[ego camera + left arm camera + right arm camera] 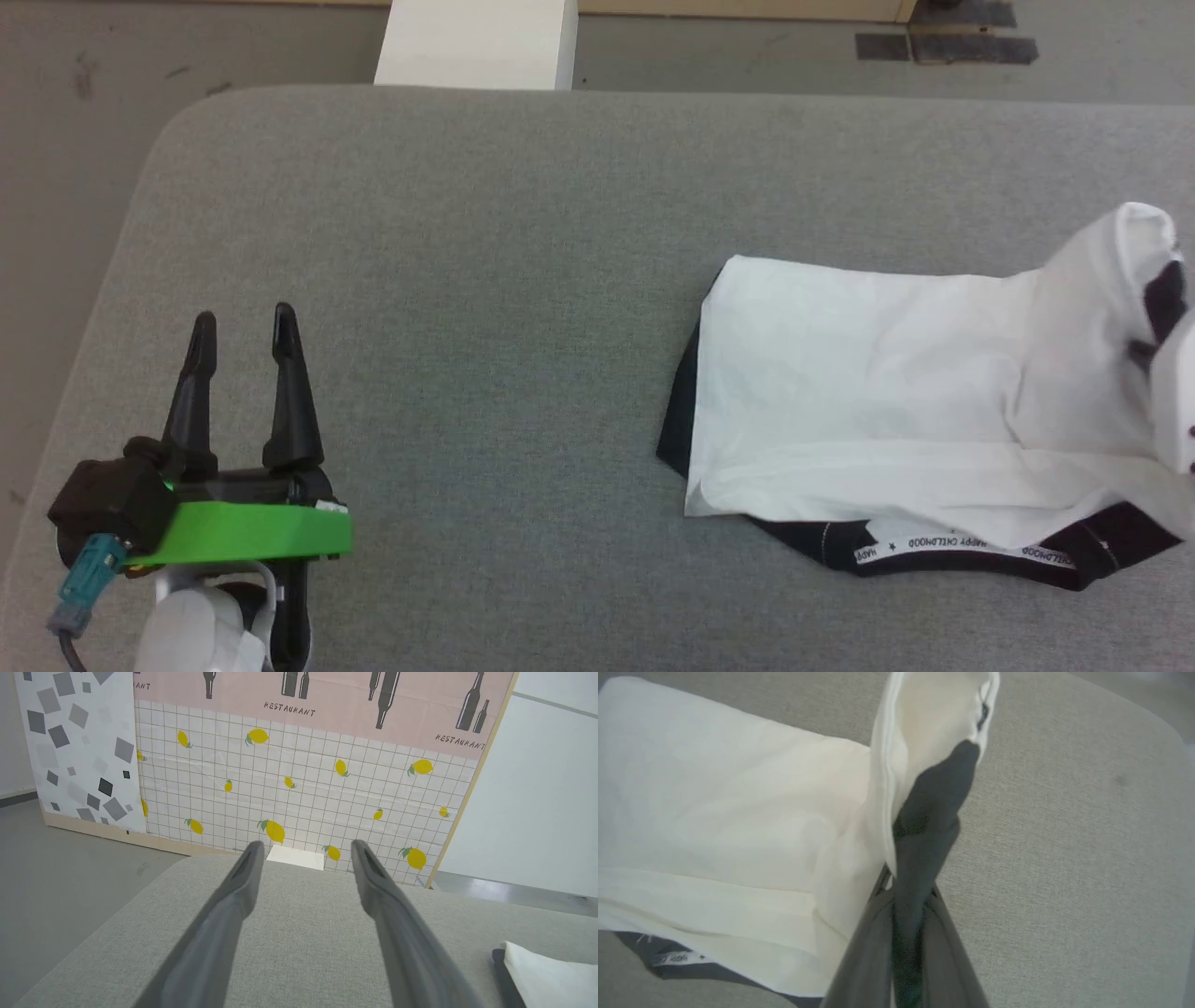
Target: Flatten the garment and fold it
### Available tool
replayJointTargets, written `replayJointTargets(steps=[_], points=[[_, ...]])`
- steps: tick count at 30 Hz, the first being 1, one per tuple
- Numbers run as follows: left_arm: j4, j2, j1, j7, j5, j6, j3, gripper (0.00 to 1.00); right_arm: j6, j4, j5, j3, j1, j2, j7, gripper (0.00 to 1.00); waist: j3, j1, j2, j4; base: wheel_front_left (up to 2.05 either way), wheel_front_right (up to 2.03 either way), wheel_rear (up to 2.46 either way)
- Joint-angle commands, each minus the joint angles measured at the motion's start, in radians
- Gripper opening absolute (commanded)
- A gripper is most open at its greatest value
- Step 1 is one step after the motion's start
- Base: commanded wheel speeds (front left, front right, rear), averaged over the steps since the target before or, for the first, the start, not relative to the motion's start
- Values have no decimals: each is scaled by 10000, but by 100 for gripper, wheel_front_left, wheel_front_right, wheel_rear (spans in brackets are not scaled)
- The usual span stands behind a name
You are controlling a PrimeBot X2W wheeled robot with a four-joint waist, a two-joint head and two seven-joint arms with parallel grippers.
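I am pinching the right end of the T-shirt (859, 373) with my right gripper (908, 889). Its two fingers are pressing together on a strip of black cloth (938, 793), and a white flap of the shirt is rising beside it, off the gray padded table (467, 233).

In the head view the shirt is lying at three o'clock, white side up and mostly flat. Its black lettered collar (952, 549) is peeking out along the five o'clock edge. A black sleeve edge (680, 411) is showing at the shirt's nine o'clock side. My left gripper (243, 319) is hovering at eight o'clock, well apart from the shirt, fingers spread and holding nothing.

I am judging this as a fold under way: the raised end is probably going over toward nine o'clock, onto the flat part. To do it well, I am aiming to keep the pinch firm and carry the cloth low and taut, so the layer underneath is not dragging or wrinkling. I am also planning to line the edge up squarely and release only once it is resting. My left gripper could be helping by pressing down the nine o'clock edge.
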Motion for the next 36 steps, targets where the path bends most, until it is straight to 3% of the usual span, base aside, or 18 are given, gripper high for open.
replayJointTargets(steps=[1,7,12,13,17,27,33,34,35,36], points=[[14,-75,134,-38,43,-30,1,100,-17,-455,297,136,145,85,255,0,-267,-1,0,-118,0,0,0],[78,-136,285,-38,27,-47,-102,100,-17,-1751,944,695,138,791,1121,0,-488,-1,0,-97,0,0,0],[119,-164,362,-38,-48,-60,-212,100,-17,-1774,1105,1553,-142,1391,1209,0,-580,-1,0,91,0,0,0],[138,-177,360,-38,-86,-66,-264,100,-17,-1494,1042,2046,-370,1797,1112,0,-595,-1,0,228,0,0,0],[156,-190,381,-38,-111,-71,-315,100,-17,-717,741,2407,-680,2346,825,0,-576,-1,0,379,0,0,0],[159,-224,213,-38,-175,-78,-452,100,-17,1967,-241,2191,-1404,3943,-577,0,-153,-1,0,597,0,0,0],[227,-244,58,-38,-207,-80,-578,100,-17,3469,-680,1991,-1664,4483,-1607,0,57,-1,0,662,0,0,0],[236,-247,41,-38,-213,-80,-588,100,-17,3621,-708,2010,-1700,4526,-1775,4,72,-1,0,667,0,0,0],[246,-249,28,-38,-222,-80,-596,100,-17,3753,-669,2105,-1755,4570,-1960,31,90,-1,0,662,0,0,0],[253,-251,22,-38,-228,-80,-599,100,-17,3828,-583,2151,-1806,4602,-2096,100,101,-1,0,648,0,0,0]])
